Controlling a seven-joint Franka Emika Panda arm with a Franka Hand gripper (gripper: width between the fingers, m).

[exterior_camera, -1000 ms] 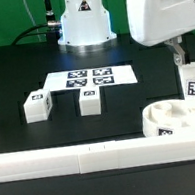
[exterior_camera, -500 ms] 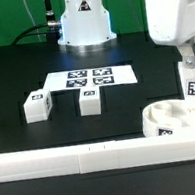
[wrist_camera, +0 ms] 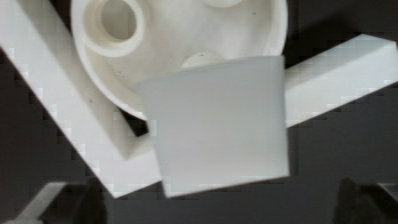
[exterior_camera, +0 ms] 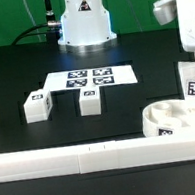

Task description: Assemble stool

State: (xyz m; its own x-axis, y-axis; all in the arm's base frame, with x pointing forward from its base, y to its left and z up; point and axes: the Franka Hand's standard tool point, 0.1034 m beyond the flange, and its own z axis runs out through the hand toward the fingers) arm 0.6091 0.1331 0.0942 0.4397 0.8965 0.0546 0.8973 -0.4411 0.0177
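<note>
Pincer [wrist_camera: 199, 205] spread wide, apparently empty – leg [wrist_camera: 217, 125] upright just ahead of its tips, seat [wrist_camera: 169, 50] against corner rails [wrist_camera: 80, 120].

Seat [exterior_camera: 177, 117]: smooth white plastic, slight sheen
Legs [exterior_camera: 89, 101]: matt white plastic
Table [exterior_camera: 21, 71]: matt black

Not fully visible from my station:
- Gripper [exterior_camera: 187, 54]: cropped by the exterior view's right edge; I cannot see its jaws there.
- Seat [exterior_camera: 179, 117]: cut at that same edge.
- Leg [wrist_camera: 221, 125]: blurred in the wrist view, hiding part of the seat.
</note>
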